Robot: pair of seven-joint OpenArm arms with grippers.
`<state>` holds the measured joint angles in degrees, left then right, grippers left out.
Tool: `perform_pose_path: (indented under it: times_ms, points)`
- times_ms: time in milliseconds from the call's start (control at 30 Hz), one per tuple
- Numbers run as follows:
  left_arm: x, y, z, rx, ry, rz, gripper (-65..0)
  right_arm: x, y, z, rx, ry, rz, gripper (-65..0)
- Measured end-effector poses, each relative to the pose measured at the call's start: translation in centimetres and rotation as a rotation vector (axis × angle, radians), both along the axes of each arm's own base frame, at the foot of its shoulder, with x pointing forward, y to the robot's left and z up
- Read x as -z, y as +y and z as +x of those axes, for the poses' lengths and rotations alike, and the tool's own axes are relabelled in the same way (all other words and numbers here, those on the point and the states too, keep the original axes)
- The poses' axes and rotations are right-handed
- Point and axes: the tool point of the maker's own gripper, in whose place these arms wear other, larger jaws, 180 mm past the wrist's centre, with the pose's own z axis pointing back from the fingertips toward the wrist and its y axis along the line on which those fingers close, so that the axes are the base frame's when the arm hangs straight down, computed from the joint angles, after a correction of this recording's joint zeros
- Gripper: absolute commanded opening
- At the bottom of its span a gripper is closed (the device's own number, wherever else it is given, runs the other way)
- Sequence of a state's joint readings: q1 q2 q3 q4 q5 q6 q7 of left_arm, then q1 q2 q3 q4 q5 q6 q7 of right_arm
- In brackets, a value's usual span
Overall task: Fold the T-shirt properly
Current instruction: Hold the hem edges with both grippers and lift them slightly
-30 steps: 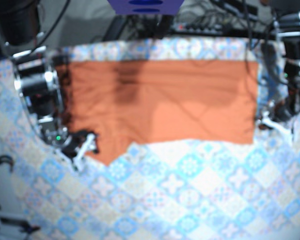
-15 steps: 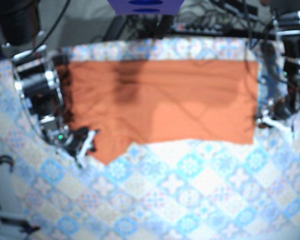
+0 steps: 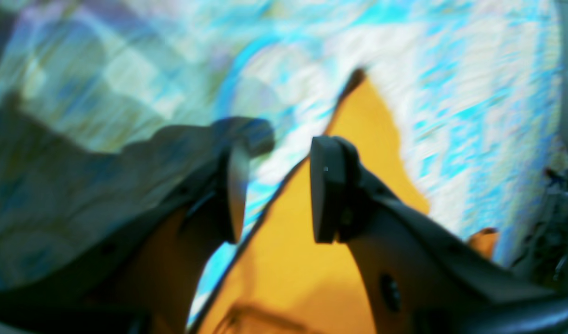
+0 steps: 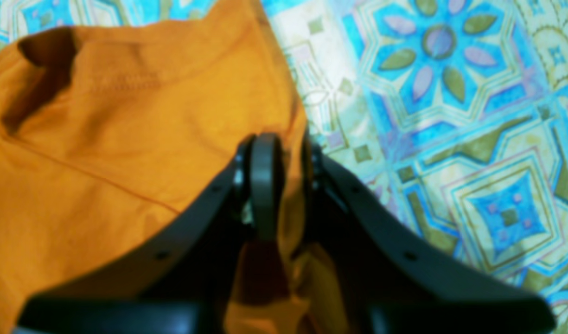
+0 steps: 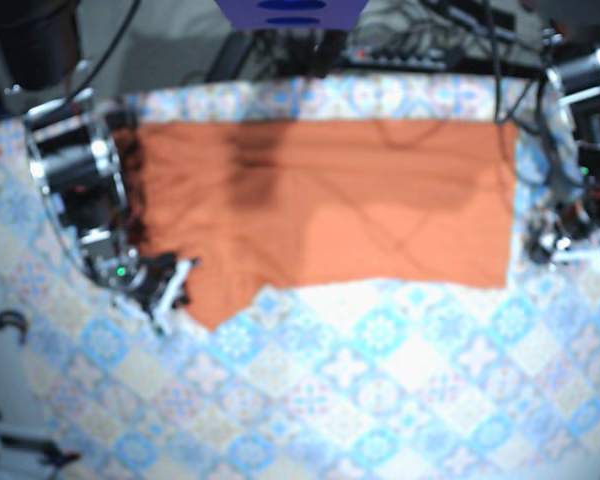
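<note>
Two tools, right tool (image 4: 284,185) pinching T-shirt (image 4: 126,139) edge, left tool (image 3: 274,185) gaping

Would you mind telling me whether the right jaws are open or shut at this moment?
Shut on the shirt: in the wrist view the right gripper has its jaws pinching the orange fabric edge.

Left arm (image 5: 578,90) at scene right has swung - its upper housing now sits tilted toward the far edge instead of upright. Left pincer (image 5: 555,242) has pulled a bit right, off the T-shirt (image 5: 320,200) hem it was just beside; its pale fingers no longer reach toward the near right. Right pincer (image 5: 168,285) at scene left has crept slightly farther - only a small shift since a second ago.
</note>
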<state>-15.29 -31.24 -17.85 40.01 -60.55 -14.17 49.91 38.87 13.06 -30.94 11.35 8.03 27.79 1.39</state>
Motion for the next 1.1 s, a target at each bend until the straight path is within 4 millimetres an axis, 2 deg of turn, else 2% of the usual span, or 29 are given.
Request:
perform_pose_path:
  times_ms: [67, 167, 367, 567, 800, 1100]
  points:
    - [-0.5, -0.5, 1.2, -0.003, -0.019, -0.014, -42.6, 0.0, 0.0, 0.0, -0.001, 0.002, -0.001, -56.4]
    - [0.2, -0.9, 2.0, -0.042, -0.008, -0.072, -42.6, 0.0, 0.0, 0.0, -0.001, 0.001, -0.001, -56.4]
    - [1.2, 0.5, 2.6, -0.161, -0.001, -0.091, -42.6, 0.0, 0.0, 0.0, -0.001, 0.0, -0.001, -56.4]
    - [1.5, -1.3, 3.8, -0.161, -0.016, -0.121, -42.6, 0.0, -0.1, 0.0, -0.002, 0.001, -0.004, -56.4]
    - [2.6, -4.1, 4.1, -0.138, -0.005, -0.166, -42.6, 0.0, -0.1, 0.0, -0.002, 0.001, -0.004, -56.4]
    - [3.4, -3.7, 3.0, -0.158, -0.016, -0.153, -42.6, -0.1, -0.1, 0.0, -0.002, 0.0, -0.004, -56.4]
